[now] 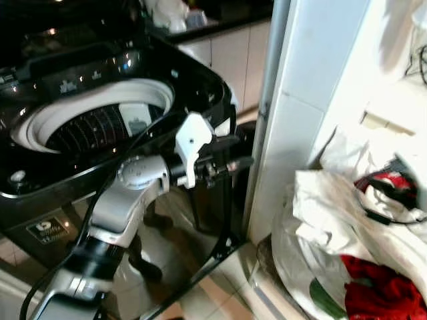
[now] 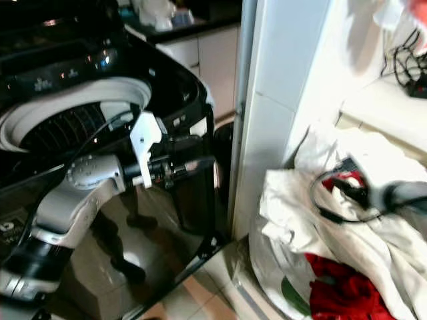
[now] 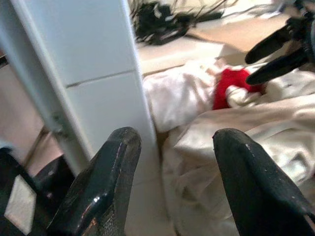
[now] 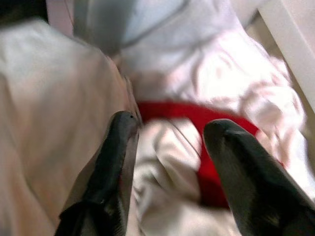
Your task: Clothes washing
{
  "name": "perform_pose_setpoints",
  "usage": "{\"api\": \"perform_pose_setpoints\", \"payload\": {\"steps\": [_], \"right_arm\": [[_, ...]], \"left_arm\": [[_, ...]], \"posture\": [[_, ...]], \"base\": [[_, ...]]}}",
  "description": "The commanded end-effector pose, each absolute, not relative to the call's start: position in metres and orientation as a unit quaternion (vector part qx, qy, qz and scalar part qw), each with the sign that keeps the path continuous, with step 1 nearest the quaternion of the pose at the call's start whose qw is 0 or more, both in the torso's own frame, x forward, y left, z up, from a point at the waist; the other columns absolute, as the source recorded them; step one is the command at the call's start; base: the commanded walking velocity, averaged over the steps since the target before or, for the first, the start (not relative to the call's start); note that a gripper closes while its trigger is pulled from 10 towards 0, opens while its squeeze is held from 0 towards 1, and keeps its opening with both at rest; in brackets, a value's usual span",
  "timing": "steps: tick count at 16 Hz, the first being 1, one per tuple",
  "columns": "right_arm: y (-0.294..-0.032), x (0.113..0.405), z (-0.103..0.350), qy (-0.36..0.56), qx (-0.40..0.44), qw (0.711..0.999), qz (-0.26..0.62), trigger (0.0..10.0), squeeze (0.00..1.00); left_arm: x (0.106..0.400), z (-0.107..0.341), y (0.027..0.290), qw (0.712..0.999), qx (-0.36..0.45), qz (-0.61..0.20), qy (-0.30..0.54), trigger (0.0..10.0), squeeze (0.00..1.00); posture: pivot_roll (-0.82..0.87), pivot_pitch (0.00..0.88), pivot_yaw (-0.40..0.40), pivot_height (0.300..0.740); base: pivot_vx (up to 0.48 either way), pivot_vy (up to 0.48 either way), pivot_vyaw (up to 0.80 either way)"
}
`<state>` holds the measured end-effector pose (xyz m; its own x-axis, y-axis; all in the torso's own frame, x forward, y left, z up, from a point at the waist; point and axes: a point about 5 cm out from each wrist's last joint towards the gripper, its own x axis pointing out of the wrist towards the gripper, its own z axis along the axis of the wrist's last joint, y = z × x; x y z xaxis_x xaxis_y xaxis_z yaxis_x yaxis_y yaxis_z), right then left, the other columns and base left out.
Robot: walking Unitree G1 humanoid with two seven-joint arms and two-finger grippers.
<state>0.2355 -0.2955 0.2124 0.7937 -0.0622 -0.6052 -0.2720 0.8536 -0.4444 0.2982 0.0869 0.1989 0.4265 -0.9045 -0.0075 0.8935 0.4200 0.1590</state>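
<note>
Black fingers of the right gripper (image 4: 167,167) stand well parted and hold nothing, poised over the laundry pile (image 2: 333,220); a red garment (image 4: 197,147) lies between and just beyond the tips, white cloth (image 4: 54,128) all around it. In the head views this pile sits at about four o'clock, against the white wall (image 1: 300,100). The left gripper (image 3: 172,182), fingers also spread and empty, is held near centre, pointing toward three o'clock. The washing machine (image 1: 100,120), lid open, stands at ten o'clock.
</note>
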Motion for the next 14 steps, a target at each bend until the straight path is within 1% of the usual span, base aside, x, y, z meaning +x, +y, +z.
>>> {"api": "perform_pose_setpoints", "payload": {"steps": [1, 2, 3, 4, 5, 6, 8, 10, 11, 12, 14], "right_arm": [[-0.301, 0.229, 0.217, 0.327, -0.269, 0.904, 0.051, 10.0, 1.0], [-0.315, 0.221, 0.218, 0.345, -0.266, 0.9, 0.025, 10.0, 1.0], [-0.32, 0.218, 0.217, 0.349, -0.266, 0.898, 0.012, 10.0, 1.0], [-0.332, 0.217, 0.217, 0.348, -0.257, 0.901, -0.027, 10.0, 1.0], [-0.337, 0.216, 0.216, 0.35, -0.253, 0.901, -0.038, 10.0, 0.69], [-0.341, 0.215, 0.216, 0.352, -0.247, 0.902, -0.049, 10.0, 0.0], [-0.349, 0.209, 0.207, 0.363, -0.203, 0.907, -0.06, 10.0, 0.0], [-0.348, 0.208, 0.203, 0.362, -0.185, 0.912, -0.05, 10.0, 0.0], [-0.343, 0.209, 0.197, 0.345, -0.129, 0.929, -0.03, 10.0, 0.0], [-0.341, 0.209, 0.193, 0.34, -0.097, 0.935, -0.022, 10.0, 0.0], [-0.345, 0.204, 0.184, 0.361, -0.095, 0.927, -0.031, 10.0, 0.0]], "left_arm": [[0.29, 0.203, 0.085, 0.832, 0.065, -0.549, -0.04, 10.0, 0.0], [0.285, 0.202, 0.085, 0.831, 0.058, -0.553, -0.033, 10.0, 0.0], [0.283, 0.202, 0.086, 0.831, 0.053, -0.553, -0.03, 10.0, 0.0], [0.279, 0.203, 0.085, 0.824, 0.04, -0.565, -0.024, 10.0, 0.0], [0.276, 0.203, 0.085, 0.82, 0.036, -0.571, -0.021, 10.0, 0.0], [0.274, 0.204, 0.085, 0.816, 0.03, -0.577, -0.018, 10.0, 0.0], [0.264, 0.204, 0.084, 0.8, 0.018, -0.6, -0.004, 10.0, 0.0], [0.261, 0.204, 0.084, 0.796, 0.02, -0.605, 0.002, 10.0, 0.0], [0.256, 0.202, 0.084, 0.787, 0.019, -0.616, 0.013, 10.0, 0.0], [0.253, 0.202, 0.084, 0.783, 0.018, -0.622, 0.018, 10.0, 0.0], [0.251, 0.202, 0.085, 0.78, 0.019, -0.625, 0.026, 10.0, 0.0]], "posture": [[-0.08, 0.0, 0.062, 0.74], [-0.08, 0.0, 0.063, 0.74], [-0.08, 0.0, 0.065, 0.74], [-0.08, 0.0, 0.064, 0.74], [-0.08, 0.0, 0.064, 0.74], [-0.08, 0.0, 0.064, 0.74], [-0.08, 0.0, 0.062, 0.74], [-0.08, 0.0, 0.062, 0.74], [-0.08, 0.0, 0.059, 0.74], [-0.08, 0.0, 0.059, 0.74], [-0.08, 0.0, 0.059, 0.74]], "base": [[0.0, 0.0, 0.0], [0.0, 0.0, 0.0], [0.0, 0.0, 0.0], [0.0, 0.0, 0.0], [0.0, 0.0, 0.0], [0.0, 0.0, 0.0], [0.0, 0.0, 0.0], [0.0, 0.0, 0.0], [0.0, 0.0, 0.0], [0.0, 0.0, 0.0], [0.0, 0.0, 0.0]]}}
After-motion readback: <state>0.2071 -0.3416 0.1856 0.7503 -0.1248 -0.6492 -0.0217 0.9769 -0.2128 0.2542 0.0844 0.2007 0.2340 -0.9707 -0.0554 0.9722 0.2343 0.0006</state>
